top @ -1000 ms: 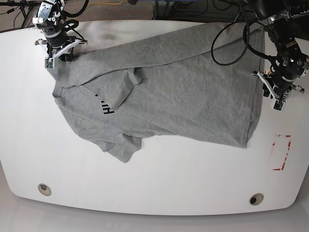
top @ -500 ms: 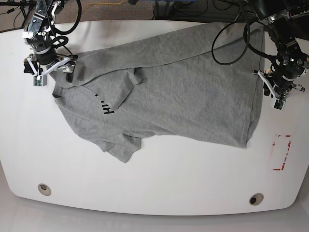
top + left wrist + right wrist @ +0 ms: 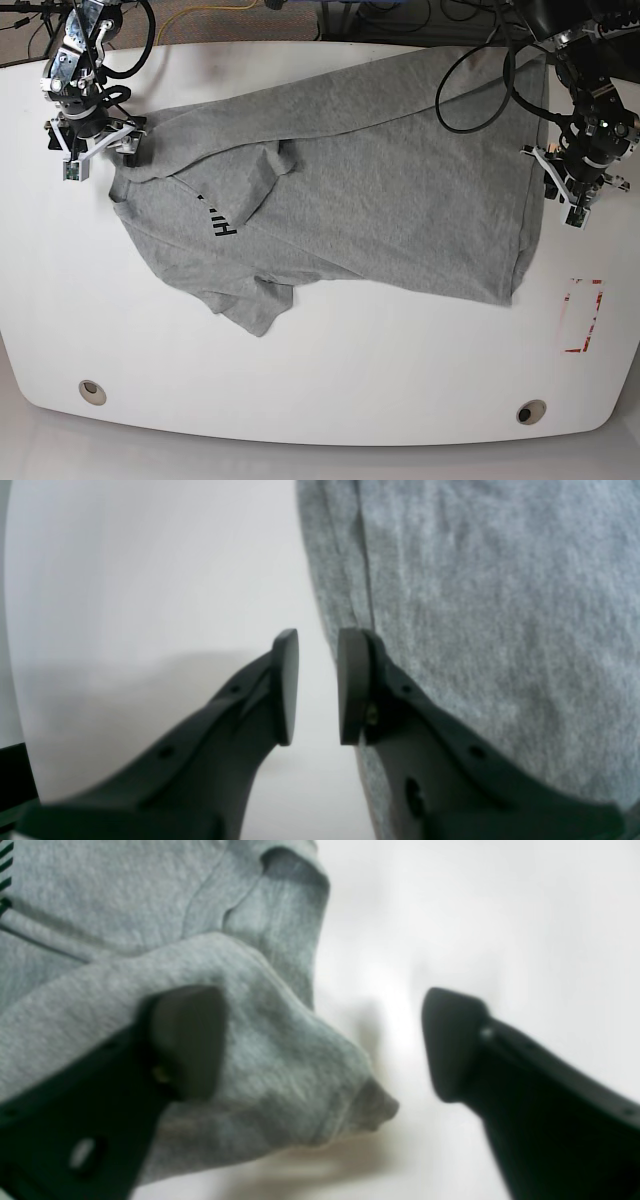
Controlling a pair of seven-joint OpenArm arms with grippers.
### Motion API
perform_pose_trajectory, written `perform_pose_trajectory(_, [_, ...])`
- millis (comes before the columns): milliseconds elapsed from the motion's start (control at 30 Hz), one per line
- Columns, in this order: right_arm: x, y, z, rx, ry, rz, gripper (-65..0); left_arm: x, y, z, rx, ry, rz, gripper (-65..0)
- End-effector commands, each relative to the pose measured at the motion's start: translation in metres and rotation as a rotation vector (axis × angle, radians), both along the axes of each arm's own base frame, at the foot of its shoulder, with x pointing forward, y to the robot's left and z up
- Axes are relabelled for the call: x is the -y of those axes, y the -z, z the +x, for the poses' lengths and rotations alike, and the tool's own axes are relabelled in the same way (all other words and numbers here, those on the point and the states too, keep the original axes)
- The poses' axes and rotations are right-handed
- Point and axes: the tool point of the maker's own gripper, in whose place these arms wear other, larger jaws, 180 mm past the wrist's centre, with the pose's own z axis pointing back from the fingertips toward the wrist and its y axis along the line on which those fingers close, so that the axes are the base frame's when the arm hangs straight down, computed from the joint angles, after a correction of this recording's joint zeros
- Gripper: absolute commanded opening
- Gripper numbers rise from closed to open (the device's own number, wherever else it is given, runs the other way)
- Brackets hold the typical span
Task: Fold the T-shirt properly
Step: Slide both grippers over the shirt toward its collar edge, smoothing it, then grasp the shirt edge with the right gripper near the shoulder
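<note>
Lying on: the white bench point(image 3: 330, 390) is being covered across its upper middle by the T-shirt point(image 3: 370, 190), heather-grey, spread out crookedly with creases and folds.
Shirt print: small black letters point(image 3: 218, 222) are being shown on the chest, toward the base view's left; they are too small to be read.
Shirt sleeve: a short sleeve is being left bunched at the shirt's lower left edge in the base view.
Shirt hem side: the straight edge of the T-shirt is being seen toward the base view's right, just beside the left arm.
Right fingers: the right gripper point(image 3: 320, 1045) is being held with its fingers point(image 3: 187, 1037) spread wide apart; one of them is being seen in front of a raised fold of grey cloth point(image 3: 280, 1075), the other over bare bench. No cloth is being clamped between them.
Right arm place: it is being kept at the shirt's upper left corner in the base view point(image 3: 92, 148).
Left fingers: the left gripper point(image 3: 317, 685) is being held with its fingers point(image 3: 286, 685) narrowly apart, with nothing between them; bare bench is being seen through the gap.
Left arm place: one finger is being seen against the seamed edge of the T-shirt, the other over the bench; whether cloth is being touched cannot be told.
Bench mark: a red-outlined rectangle point(image 3: 583, 315) is being shown on the bench, near the base view's right edge, apart from the shirt.
</note>
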Motion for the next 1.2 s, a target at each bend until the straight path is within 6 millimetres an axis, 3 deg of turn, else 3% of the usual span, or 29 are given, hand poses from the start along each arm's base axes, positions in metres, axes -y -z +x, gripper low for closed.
perform_pose_trajectory(0, [0.003,-0.011,0.008,0.045,-0.006,-0.012,-23.8,-0.003,-0.013,0.007,0.044,0.006,0.014,-51.9])
perform_pose_trajectory(267, [-0.012,-0.006,0.006,0.043,-0.05,0.018,-61.2,-0.004,-0.014,0.008,0.045,0.005,0.016,-51.9])
perform_pose_trajectory(600, [-0.018,-0.007,-0.005,0.03,-0.077,0.012,-63.4,-0.004,-0.014,0.008,0.045,0.005,0.016,-51.9])
perform_pose_trajectory(833, [-0.039,-0.026,-0.025,0.061,-0.087,-0.001,-63.4,-0.004,-0.014,0.008,0.044,0.006,0.015,-51.9])
perform_pose_trajectory(1167, [-0.056,-0.027,-0.061,0.028,-0.063,0.014,-63.6,-0.003,-0.012,0.007,0.04,0.007,0.013,-51.9])
